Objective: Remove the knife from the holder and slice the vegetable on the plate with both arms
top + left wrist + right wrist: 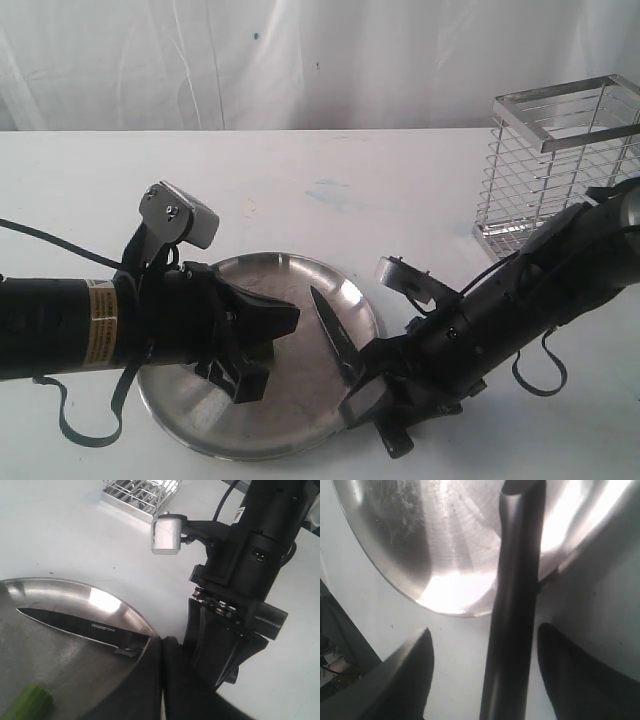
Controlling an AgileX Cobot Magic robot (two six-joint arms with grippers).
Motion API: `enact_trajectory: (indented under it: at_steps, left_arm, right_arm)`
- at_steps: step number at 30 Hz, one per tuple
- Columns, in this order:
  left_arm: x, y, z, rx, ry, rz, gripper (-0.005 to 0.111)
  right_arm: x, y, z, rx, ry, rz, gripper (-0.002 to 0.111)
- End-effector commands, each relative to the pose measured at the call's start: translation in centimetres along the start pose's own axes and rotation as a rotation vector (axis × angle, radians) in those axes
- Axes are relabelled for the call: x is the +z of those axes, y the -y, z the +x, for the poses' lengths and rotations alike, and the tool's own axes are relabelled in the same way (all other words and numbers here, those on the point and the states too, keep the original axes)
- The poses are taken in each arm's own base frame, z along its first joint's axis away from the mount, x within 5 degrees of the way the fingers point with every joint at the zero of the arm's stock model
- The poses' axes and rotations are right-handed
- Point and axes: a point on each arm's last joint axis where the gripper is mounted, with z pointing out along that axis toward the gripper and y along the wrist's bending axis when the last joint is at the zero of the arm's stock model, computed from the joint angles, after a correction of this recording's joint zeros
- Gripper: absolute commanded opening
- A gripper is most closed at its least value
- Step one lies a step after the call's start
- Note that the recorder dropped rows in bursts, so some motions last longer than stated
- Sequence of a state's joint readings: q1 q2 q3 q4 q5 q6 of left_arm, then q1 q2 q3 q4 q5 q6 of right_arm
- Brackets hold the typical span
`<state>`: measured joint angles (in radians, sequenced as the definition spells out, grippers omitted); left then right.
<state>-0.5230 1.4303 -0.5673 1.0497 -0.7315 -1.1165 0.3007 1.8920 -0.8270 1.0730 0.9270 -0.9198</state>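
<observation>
The steel plate (300,420) lies at the front centre of the table. The knife (335,325) rests with its dark blade over the plate's right side, tip pointing away; the left wrist view shows the blade (75,625) inside the rim. My right gripper (486,629) is open, its fingers (405,680) standing apart on both sides of the black handle (515,605) without touching it. My left gripper (162,642) is shut over the plate (60,590), fingers pressed together. The cut green chili (27,705) lies beside them; in the exterior view the left gripper (262,345) hides it.
The chrome wire holder (560,160) stands at the back right, behind the right arm (560,270). A white curtain closes off the back. The right arm's wrist camera (167,535) hangs close to the plate's rim, opposite the left gripper.
</observation>
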Motion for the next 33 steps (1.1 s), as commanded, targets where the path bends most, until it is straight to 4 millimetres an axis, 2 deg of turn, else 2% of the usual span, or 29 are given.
enact_trajectory:
  at_steps: [1, 5, 13, 19, 27, 33]
  left_arm:
    - [-0.2, 0.1, -0.3, 0.009, 0.012, 0.010, 0.000]
    - [-0.2, 0.1, -0.3, 0.009, 0.012, 0.010, 0.000]
    - [-0.2, 0.1, -0.3, 0.007, 0.013, 0.009, 0.000]
    - [-0.2, 0.1, -0.3, 0.009, 0.013, 0.009, 0.000]
    - [-0.3, 0.2, -0.5, 0.004, 0.024, 0.006, 0.000]
    - [-2.1, 0.6, -2.2, 0.087, 0.089, -0.051, 0.000]
  right_arm:
    - [0.3, 0.3, -0.2, -0.012, 0.017, -0.023, 0.058]
    - [0.6, 0.7, -0.3, -0.002, 0.023, -0.017, 0.049]
    - [1.6, 1.6, -0.2, 0.088, -0.006, -0.014, 0.000]
    - [1.5, 1.3, 0.1, 0.079, -0.031, -0.050, 0.000]
    - [0.2, -0.3, 0.1, 0.025, -0.019, -0.082, 0.000]
    - [-1.4, -1.6, 0.5, -0.021, -0.019, -0.043, 0.000]
